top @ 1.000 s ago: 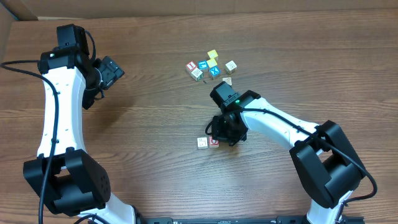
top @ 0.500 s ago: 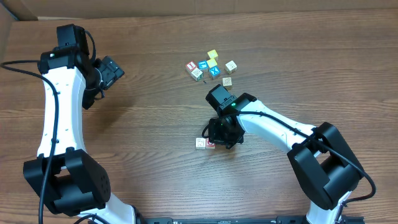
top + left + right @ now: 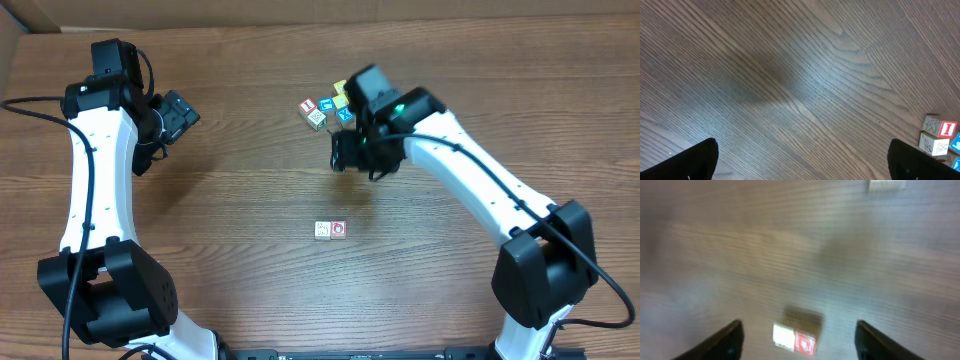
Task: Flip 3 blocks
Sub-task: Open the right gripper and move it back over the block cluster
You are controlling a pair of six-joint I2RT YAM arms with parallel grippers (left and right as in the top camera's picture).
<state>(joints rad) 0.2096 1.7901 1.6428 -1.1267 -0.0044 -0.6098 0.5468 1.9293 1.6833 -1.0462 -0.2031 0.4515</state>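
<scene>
Left claw [image 3: 802, 152] and right claw [image 3: 352, 158] both gape wide, empty; two blocks [image 3: 340, 229] sit touching on the table [image 3: 240, 250].

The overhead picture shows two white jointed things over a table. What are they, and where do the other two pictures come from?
They are two robot arms at a wooden table. One camera looks down from above; the other two sit on the wrists, so each arm's own fingers show as dark shapes in the bottom corners. The left hand and the right hand are both open and hold nothing. A cream block and a red-ring block sit side by side mid-table; a cluster of more blocks lies farther back.
</scene>
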